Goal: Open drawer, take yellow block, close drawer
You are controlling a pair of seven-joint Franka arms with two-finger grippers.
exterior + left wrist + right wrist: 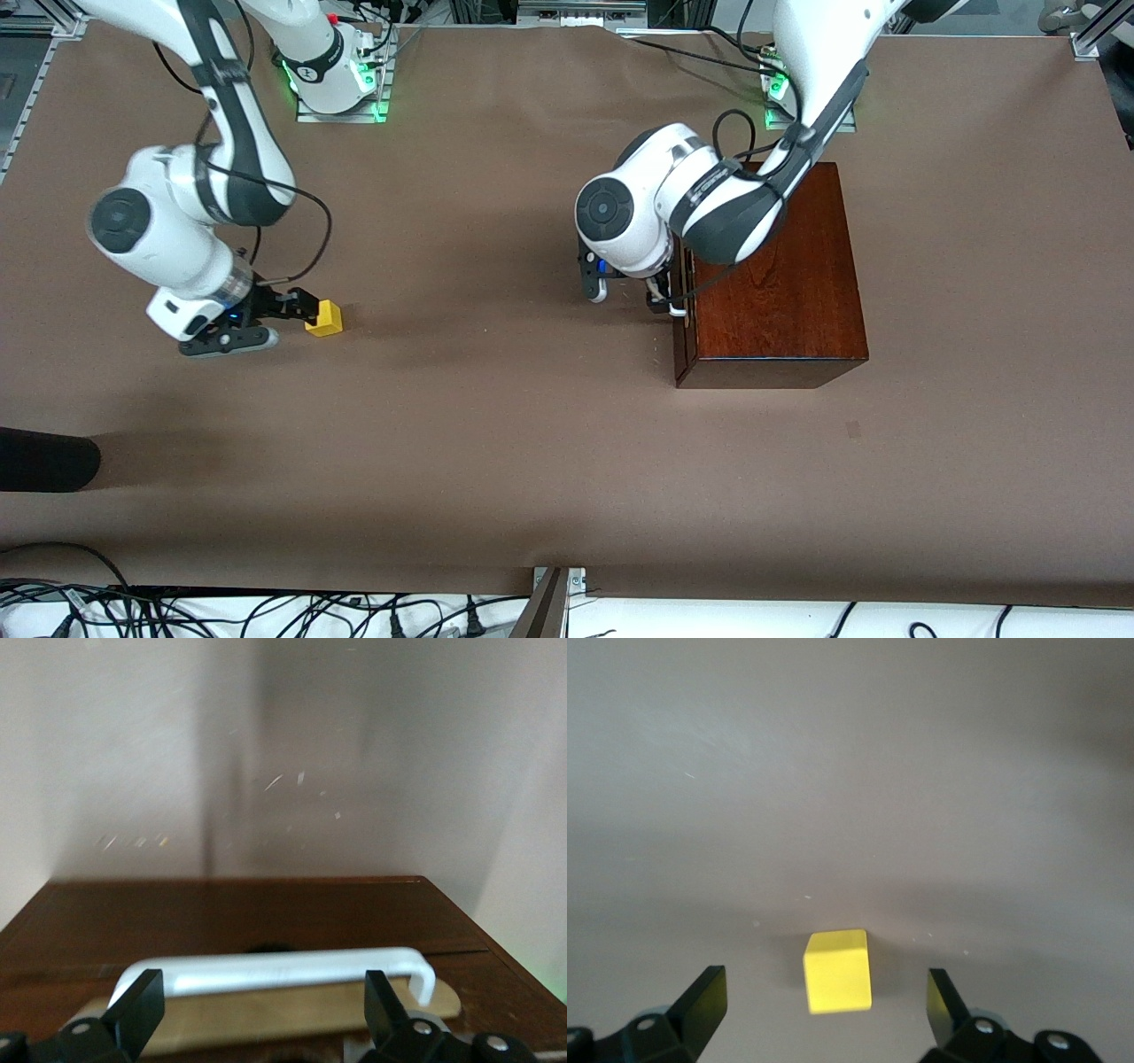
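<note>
The yellow block [324, 317] rests on the brown table toward the right arm's end. My right gripper [297, 321] hovers high above it, open; in the right wrist view the yellow block [837, 971] lies between the spread fingers [700, 1005], touching neither. The dark mahogany box [780, 283] stands toward the left arm's end. My left gripper [629, 297] is in front of the drawer [680, 337], open. In the left wrist view the white handle [275, 970] runs between the fingertips [383, 1005], ungripped, with a strip of light wood [292, 1014] under it.
A black rounded object [44, 459] juts in at the right arm's end, nearer the front camera. Cables [266, 611] run along the table's front edge. Bare brown table [496, 399] spreads between the block and the box.
</note>
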